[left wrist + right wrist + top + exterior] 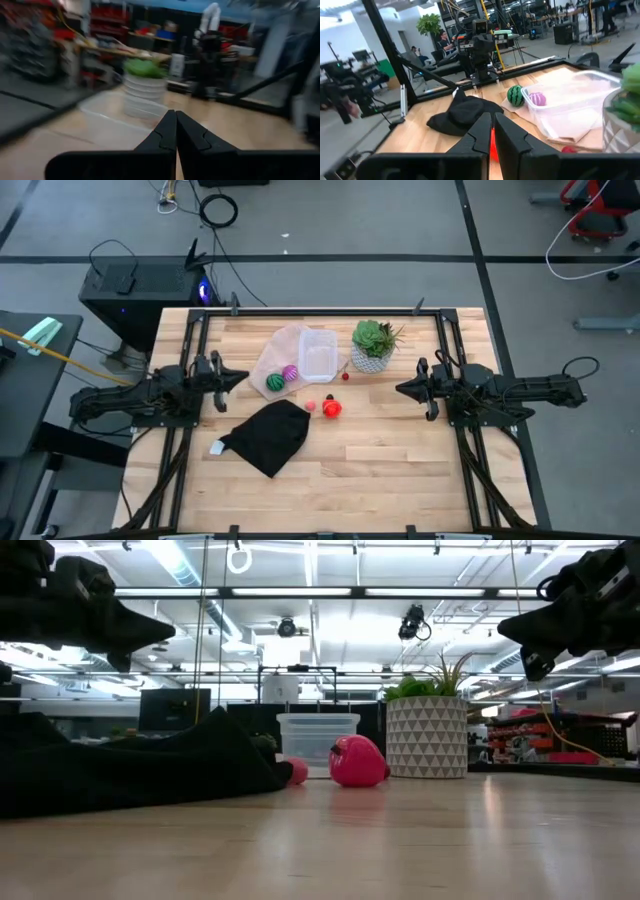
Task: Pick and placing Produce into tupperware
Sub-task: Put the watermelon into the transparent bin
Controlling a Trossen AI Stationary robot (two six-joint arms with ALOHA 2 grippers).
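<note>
The room is a wide workshop: a grey floor crossed by dark lines, shelving and benches far back, bright strip lights overhead, and people seated at desks well beyond the table in the right wrist view. A black computer case (140, 288) stands on the floor just off the table's far left corner. The wooden table (400, 450) is pale butcher block inside a black frame. The left gripper (238, 377) hangs above the left side with its fingers pressed together and nothing between them; the right gripper (403, 389) hangs above the right side, fingers nearly together, also empty. A crumpled black cloth (268, 434) lies near the middle. Beyond it a pinkish translucent sheet (280, 350) lies flat, with the clear tupperware (317, 357) on it, nothing visible inside. A succulent in a white patterned pot (373, 348) stands just right of the tub. On the sheet rest a green striped ball (275, 381) and a purple piece (290, 373). A red-orange piece (331, 408), a pink bit (310, 406) and a tiny red bit (345, 376) lie on bare wood.
</note>
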